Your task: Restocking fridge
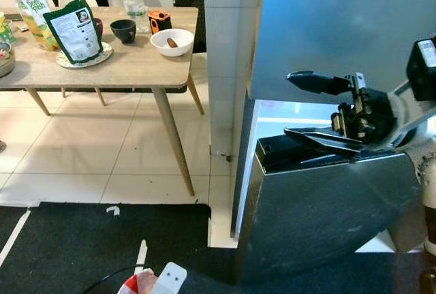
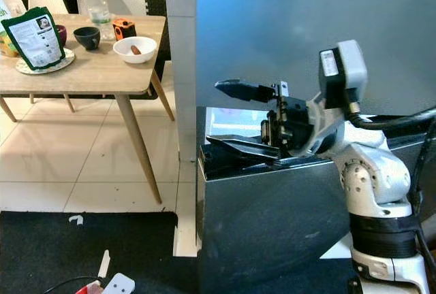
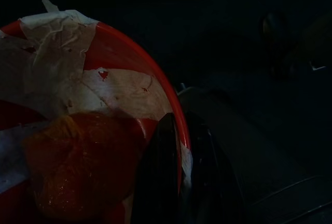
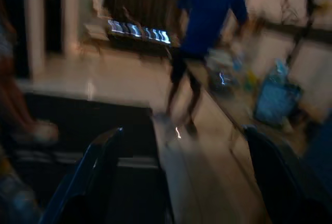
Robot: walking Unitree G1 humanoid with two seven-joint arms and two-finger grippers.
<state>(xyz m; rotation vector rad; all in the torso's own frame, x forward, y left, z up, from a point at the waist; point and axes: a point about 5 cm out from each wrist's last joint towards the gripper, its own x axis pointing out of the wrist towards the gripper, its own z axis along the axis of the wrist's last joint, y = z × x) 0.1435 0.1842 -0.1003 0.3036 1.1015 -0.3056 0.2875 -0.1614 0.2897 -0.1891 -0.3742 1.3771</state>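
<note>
restocking is just beginning: right gripper is spreading its fingers wide at the lower fridge door, which is standing ajar; left gripper is clamping a red bowl holding an orange.

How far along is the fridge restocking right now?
Early. The lower fridge door is swung partly open, and the right claw is open with one finger above and one along the door's top edge. The left claw grips the rim of a red bowl of food. The juice carton and green bag wait on the table.
</note>
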